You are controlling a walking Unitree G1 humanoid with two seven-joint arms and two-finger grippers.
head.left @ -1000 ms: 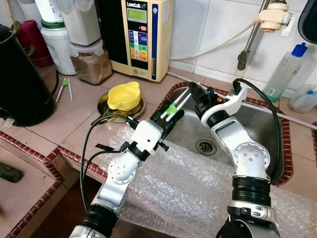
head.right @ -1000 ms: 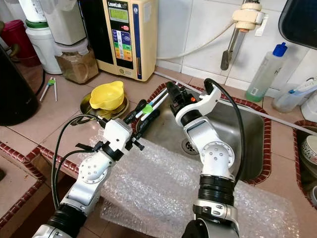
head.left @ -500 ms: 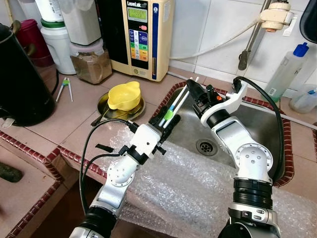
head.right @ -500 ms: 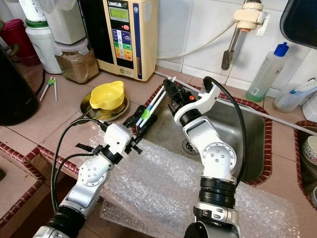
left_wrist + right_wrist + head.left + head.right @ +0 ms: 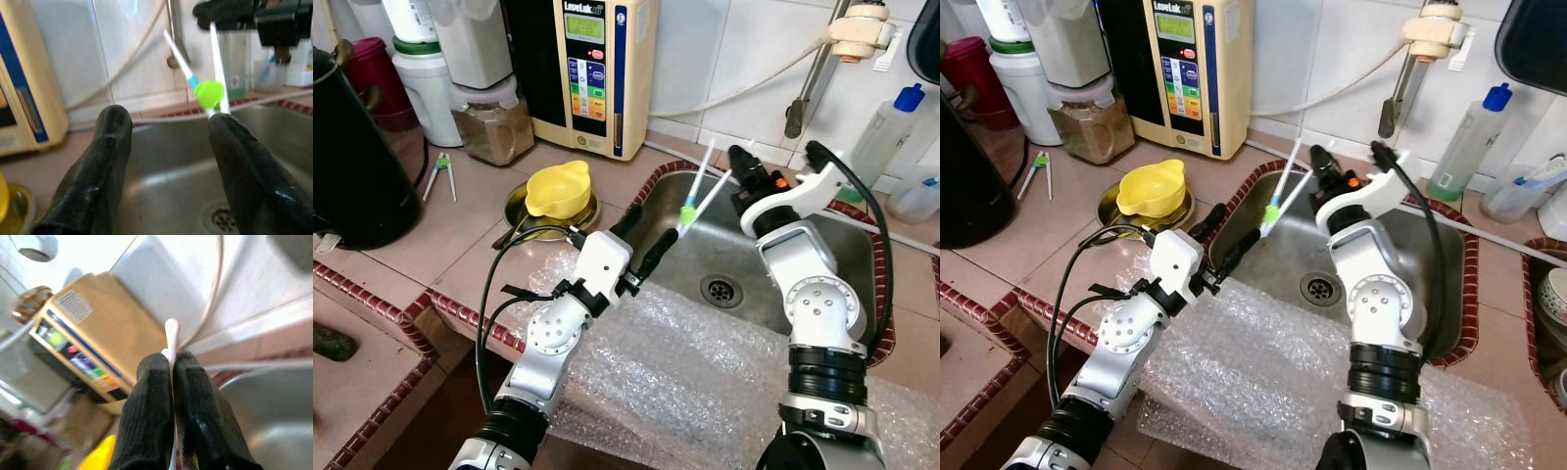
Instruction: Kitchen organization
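A pair of white tongs with a green clip [image 5: 688, 211] hangs tilted over the left part of the steel sink [image 5: 822, 245]. My right gripper [image 5: 736, 162] is shut on its upper end, and the white stick [image 5: 172, 333] pokes out between the black fingers. My left gripper [image 5: 649, 235] is open just below and left of the tongs, over the sink's left rim. In the left wrist view the green clip [image 5: 209, 94] floats just past one of its fingers [image 5: 244, 156], apart from it.
Bubble wrap [image 5: 705, 372] covers the counter's front edge under both arms. A yellow bowl [image 5: 558, 189] on a metal plate sits left of the sink. Behind stand a water machine [image 5: 592, 69], a jar [image 5: 494, 127], a black kettle [image 5: 357, 166] and a bottle [image 5: 876, 142].
My left gripper has let go of the tongs and now stands open. My right gripper took hold of them and drew them up and to the right.
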